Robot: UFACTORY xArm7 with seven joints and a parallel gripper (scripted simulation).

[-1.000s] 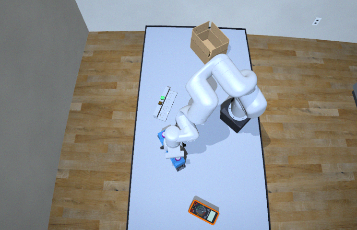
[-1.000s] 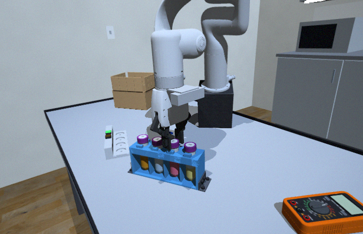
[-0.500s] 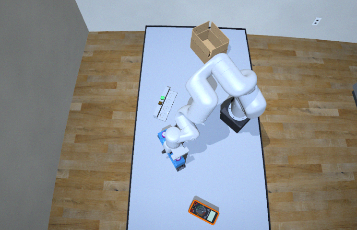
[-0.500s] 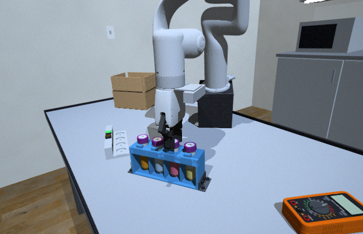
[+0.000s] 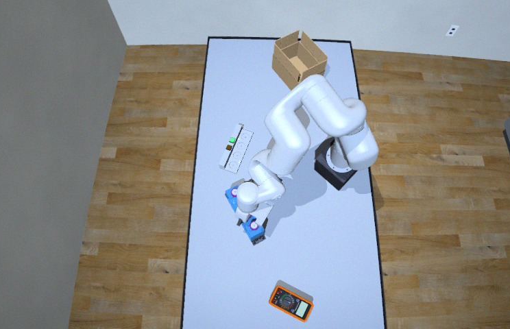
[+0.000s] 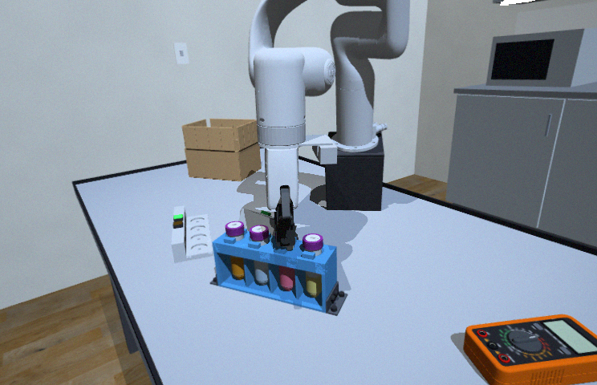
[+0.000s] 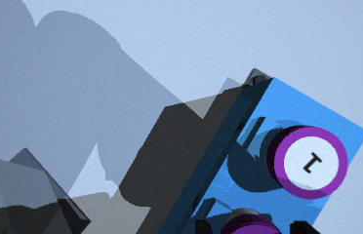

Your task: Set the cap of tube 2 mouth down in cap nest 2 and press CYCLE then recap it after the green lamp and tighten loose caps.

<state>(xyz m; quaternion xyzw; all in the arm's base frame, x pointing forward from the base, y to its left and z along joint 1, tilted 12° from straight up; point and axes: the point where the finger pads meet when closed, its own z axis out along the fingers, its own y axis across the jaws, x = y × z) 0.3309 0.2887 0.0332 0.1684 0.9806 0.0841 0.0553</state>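
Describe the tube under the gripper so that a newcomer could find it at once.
Find the blue rack near the middle of the table, in front of the white arm. Seen from the front, it holds four tubes; take the third from the left, the pink tube. Its neighbours, the pale tube and the yellow tube, show purple caps, while the black gripper hides this one's.

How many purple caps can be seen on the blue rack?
3 in plain view: two at the left, one at the right end. The gripper covers the third place, so a fourth may be hidden.
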